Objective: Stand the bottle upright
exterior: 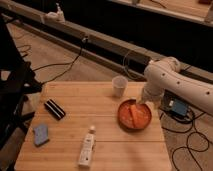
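The bottle [87, 149] is slim and white and lies on its side near the front edge of the wooden table [70, 125], with its small cap pointing away toward the far side. My gripper [139, 102] is at the end of the white arm, well above an orange bowl [134, 116] at the table's right. It is well to the right of the bottle and farther back, and nothing shows in its grasp.
A short white cup [118, 86] stands at the back of the table, left of the arm. A black ridged block [54, 109] and a blue sponge [41, 134] lie at the left. The orange bowl holds orange pieces. Cables run over the floor around the table.
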Controlling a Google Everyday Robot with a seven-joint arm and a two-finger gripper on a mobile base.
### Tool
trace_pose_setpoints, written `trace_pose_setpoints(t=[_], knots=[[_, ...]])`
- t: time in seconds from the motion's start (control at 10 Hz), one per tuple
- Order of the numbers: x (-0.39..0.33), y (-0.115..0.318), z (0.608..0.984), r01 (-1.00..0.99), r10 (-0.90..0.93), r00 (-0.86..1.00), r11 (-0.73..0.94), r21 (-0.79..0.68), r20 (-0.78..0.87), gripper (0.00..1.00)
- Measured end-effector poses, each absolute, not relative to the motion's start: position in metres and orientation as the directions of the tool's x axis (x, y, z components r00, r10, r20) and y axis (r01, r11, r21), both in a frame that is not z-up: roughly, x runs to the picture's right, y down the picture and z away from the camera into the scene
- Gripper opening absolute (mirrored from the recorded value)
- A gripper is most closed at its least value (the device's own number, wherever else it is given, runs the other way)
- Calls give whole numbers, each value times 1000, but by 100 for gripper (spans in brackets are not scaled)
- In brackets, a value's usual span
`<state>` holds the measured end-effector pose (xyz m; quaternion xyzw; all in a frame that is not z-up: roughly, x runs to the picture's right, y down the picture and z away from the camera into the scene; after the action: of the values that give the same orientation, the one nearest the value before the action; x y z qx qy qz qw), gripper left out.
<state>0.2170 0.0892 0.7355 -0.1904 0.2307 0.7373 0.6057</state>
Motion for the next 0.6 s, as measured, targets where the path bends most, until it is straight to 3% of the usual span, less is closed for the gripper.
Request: trace_pose_setpoints(t=[0.6], knots=[[93,92,751,-966,771,-156,-249,-67,-617,60]])
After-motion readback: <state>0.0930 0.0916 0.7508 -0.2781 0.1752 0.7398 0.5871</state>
